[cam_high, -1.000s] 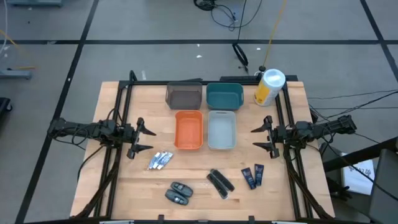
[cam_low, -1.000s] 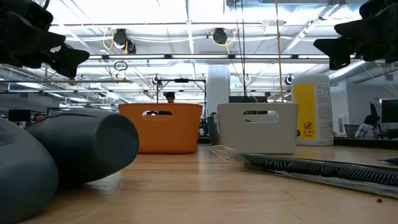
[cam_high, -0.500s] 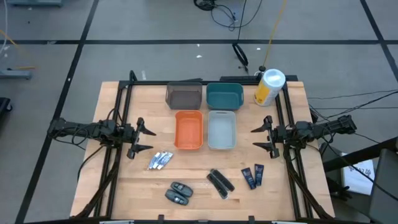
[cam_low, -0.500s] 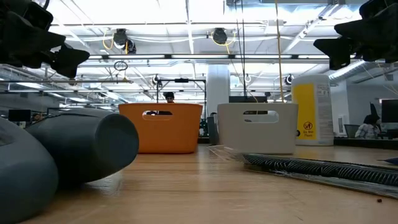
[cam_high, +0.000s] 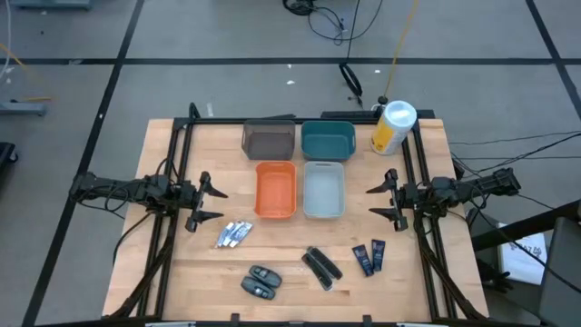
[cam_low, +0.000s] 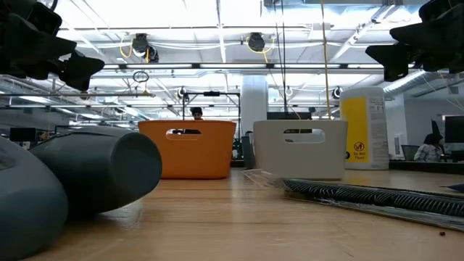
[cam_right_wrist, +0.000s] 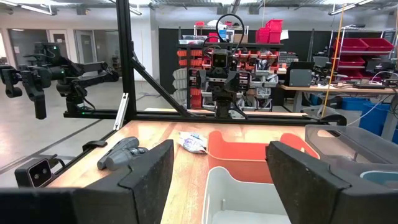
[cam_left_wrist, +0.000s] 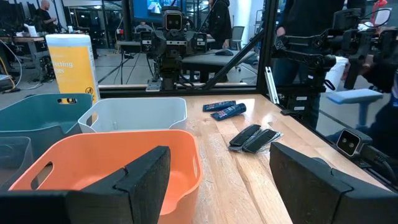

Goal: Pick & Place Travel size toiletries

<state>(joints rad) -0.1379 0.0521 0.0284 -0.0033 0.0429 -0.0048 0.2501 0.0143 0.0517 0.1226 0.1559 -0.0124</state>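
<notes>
Nine small toiletries lie flat on the near half of the wooden table: three silvery-white tubes (cam_high: pixel 233 234), two dark grey ovals (cam_high: pixel 260 282), two slim black bars (cam_high: pixel 321 267) and two dark blue tubes (cam_high: pixel 369 256). My left gripper (cam_high: pixel 210 203) hovers open at the table's left side, just beyond the silvery tubes. My right gripper (cam_high: pixel 383 202) hovers open at the right side, beyond the blue tubes. In the left wrist view the blue tubes (cam_left_wrist: pixel 224 109) and black bars (cam_left_wrist: pixel 254 138) show past the fingers; in the right wrist view the ovals (cam_right_wrist: pixel 122 152) and silvery tubes (cam_right_wrist: pixel 193 142) show.
Four bins stand mid-table: grey (cam_high: pixel 269 138), teal (cam_high: pixel 328 139), orange (cam_high: pixel 276 188) and pale grey-white (cam_high: pixel 324 188). A yellow-and-white canister (cam_high: pixel 393 127) stands at the far right corner. Black frame rails (cam_high: pixel 178 163) run along both sides. People show in the room behind.
</notes>
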